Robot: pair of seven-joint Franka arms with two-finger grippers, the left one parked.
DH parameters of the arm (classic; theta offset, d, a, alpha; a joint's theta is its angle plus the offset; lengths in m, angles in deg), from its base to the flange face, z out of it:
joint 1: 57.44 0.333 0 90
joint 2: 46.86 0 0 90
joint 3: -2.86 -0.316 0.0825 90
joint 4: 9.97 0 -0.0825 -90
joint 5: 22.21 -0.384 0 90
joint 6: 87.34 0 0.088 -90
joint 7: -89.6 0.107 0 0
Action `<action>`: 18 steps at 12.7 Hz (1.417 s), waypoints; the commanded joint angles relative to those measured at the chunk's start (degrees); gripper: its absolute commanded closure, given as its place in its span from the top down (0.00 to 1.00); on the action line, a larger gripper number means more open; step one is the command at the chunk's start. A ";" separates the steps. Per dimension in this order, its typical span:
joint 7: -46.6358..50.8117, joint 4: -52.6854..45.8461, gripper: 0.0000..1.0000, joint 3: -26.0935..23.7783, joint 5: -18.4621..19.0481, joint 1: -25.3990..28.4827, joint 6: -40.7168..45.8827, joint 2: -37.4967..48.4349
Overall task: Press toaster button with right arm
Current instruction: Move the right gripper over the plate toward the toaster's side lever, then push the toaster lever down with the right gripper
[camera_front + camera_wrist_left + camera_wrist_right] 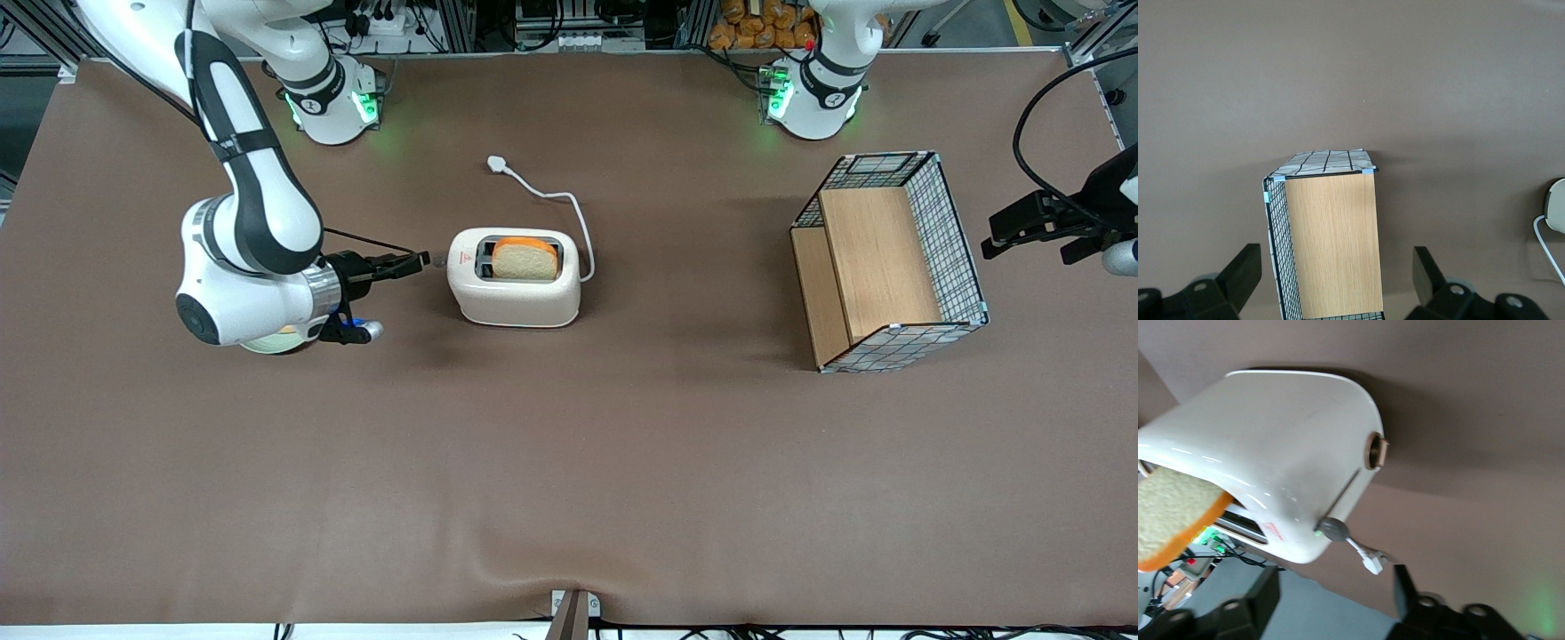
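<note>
The cream-white toaster (514,289) stands mid-table with a bread slice (524,259) in one slot. Its white cord runs to a plug (496,164) farther from the front camera. The right arm's black gripper (411,264) slants down at the toaster's short end on the working arm's side, its tips close to the small grey toaster button (441,265). In the right wrist view the gripper (1335,581) is open and empty. The grey button (1332,529) sticks out of the toaster (1271,447) just ahead of the gap between the fingers. The bread slice (1175,513) shows there too.
A wire basket with wooden panels (889,262) lies on its side toward the parked arm's end of the table; it also shows in the left wrist view (1331,240). A round brownish knob (1376,450) sits on the toaster's short end apart from the button.
</note>
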 commanded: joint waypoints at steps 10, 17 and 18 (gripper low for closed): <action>-0.62 2.96 0.00 0.34 -4.47 2.79 -3.76 -1.43; -5.19 3.85 0.00 0.34 -4.56 2.09 -4.99 -4.41; -5.19 3.85 0.00 0.34 -4.56 2.26 -5.78 -4.94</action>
